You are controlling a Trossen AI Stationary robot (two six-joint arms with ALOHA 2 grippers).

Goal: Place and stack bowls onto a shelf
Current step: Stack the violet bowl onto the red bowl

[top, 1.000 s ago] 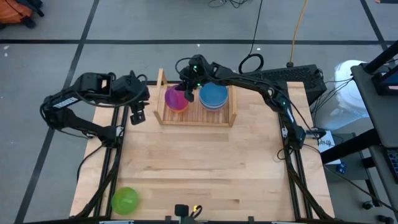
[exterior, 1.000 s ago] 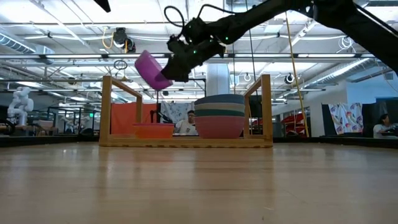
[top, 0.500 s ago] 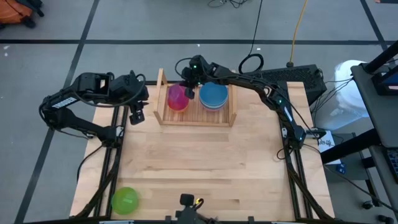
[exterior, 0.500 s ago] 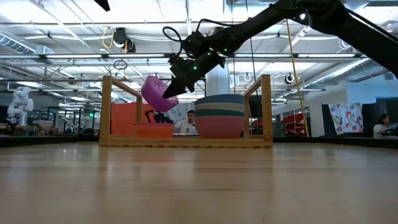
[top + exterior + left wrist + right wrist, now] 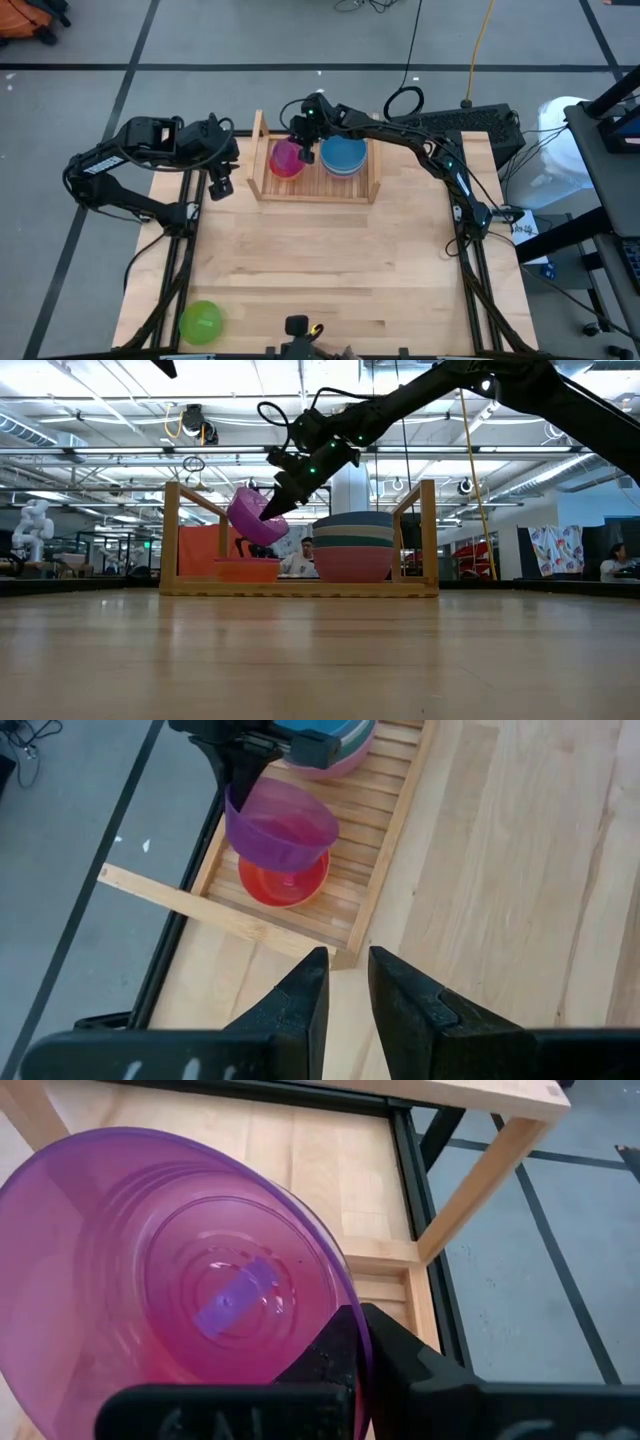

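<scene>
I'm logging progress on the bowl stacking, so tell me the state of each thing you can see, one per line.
Purple bowl: tilted, held above the red bowl.
Red bowl: upright on the shelf.
Bowl stack: nested on the shelf.
Green bowl: loose on the table.
Right gripper: shut on the purple bowl.
Left gripper: open, empty.

A translucent purple round plastic bowl (image 5: 255, 515) hangs tilted above the left half of a small light-wood slatted shelf (image 5: 316, 190) with two upright side boards, which stands at the table's far edge. Directly under it, on the slats, sits a low red-orange plastic bowl (image 5: 283, 883). On the shelf's right half stands a nested stack of bowls (image 5: 355, 546), blue on top, teal bands beneath, pink at the base. A lime-green round plastic bowl (image 5: 200, 322) lies alone at the table's near left corner.
</scene>
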